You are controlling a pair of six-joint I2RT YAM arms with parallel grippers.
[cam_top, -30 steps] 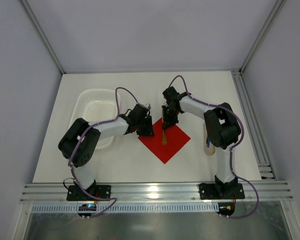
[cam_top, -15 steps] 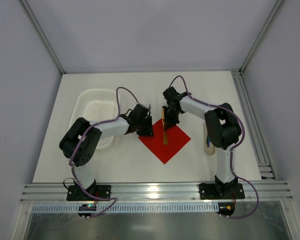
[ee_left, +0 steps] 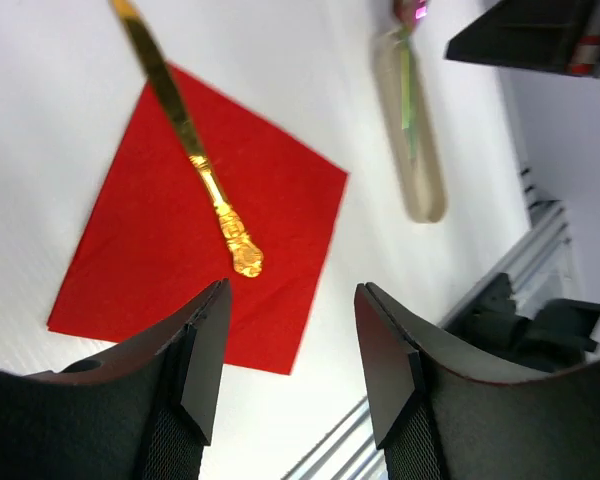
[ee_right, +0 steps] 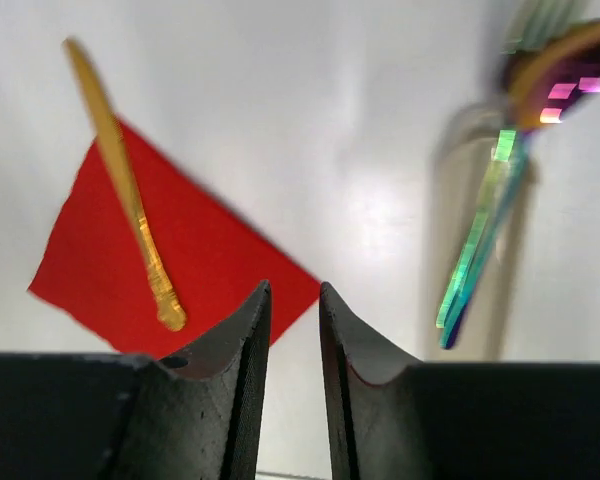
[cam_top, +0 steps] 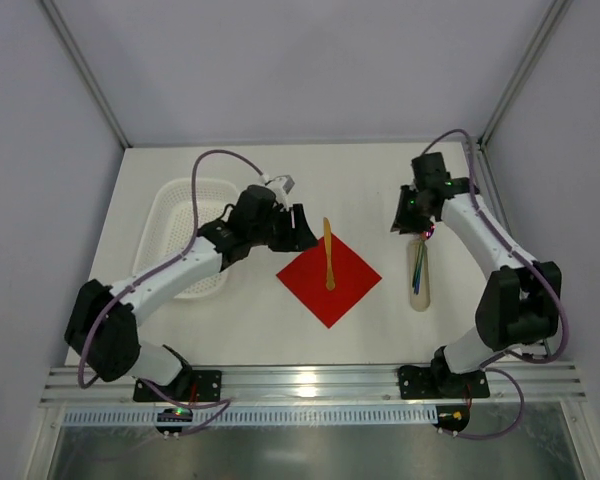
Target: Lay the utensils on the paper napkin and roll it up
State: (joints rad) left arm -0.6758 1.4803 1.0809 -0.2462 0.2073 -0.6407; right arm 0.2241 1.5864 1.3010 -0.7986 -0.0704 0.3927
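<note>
Napkin (cam_top: pixel 329 279) carries a gold utensil (cam_top: pixel 328 255). Left gripper (cam_top: pixel 301 229), left of the napkin, is wide and empty. Right gripper (ee_right: pixel 295 292), right of the napkin, is narrow and empty.

Iridescent utensils (ee_right: pixel 475 260) blurred, their heads cropped at the top edge; gold utensil's (ee_left: pixel 195 160) tip likewise cropped.

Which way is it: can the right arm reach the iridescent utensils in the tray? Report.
Probably yes. The right end effector hangs close by the far end of the tray, where the iridescent utensils lie uncovered. Nothing stands between them; the left arm is by the napkin.
</note>
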